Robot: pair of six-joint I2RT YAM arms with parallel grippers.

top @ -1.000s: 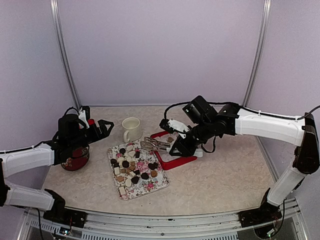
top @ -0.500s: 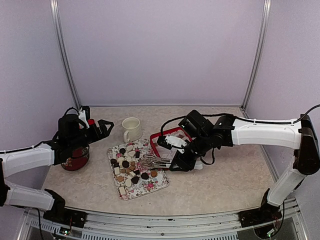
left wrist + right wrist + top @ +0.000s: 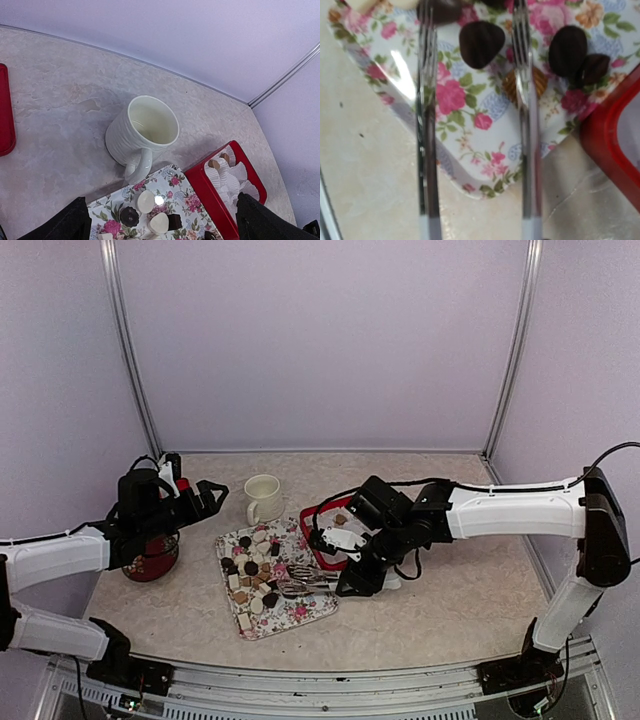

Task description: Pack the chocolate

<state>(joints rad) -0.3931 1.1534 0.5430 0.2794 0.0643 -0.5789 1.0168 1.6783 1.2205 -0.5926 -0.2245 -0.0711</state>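
Right wrist view: our right tool [image 3: 345, 578] grips tongs [image 3: 426, 125]; we should straddle the dark chocolate [image 3: 481, 42] ahead before squeezing.

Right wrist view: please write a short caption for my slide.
Open tongs over dark chocolates on the floral tray.

There are no words, numbers, brand names or signs to read anywhere here. The flat white tray with pink flowers [image 3: 306, 612] has only a flower print on it. The cream ribbed mug [image 3: 262, 498], at 12 o'clock from the tray, is one plain colour all over.
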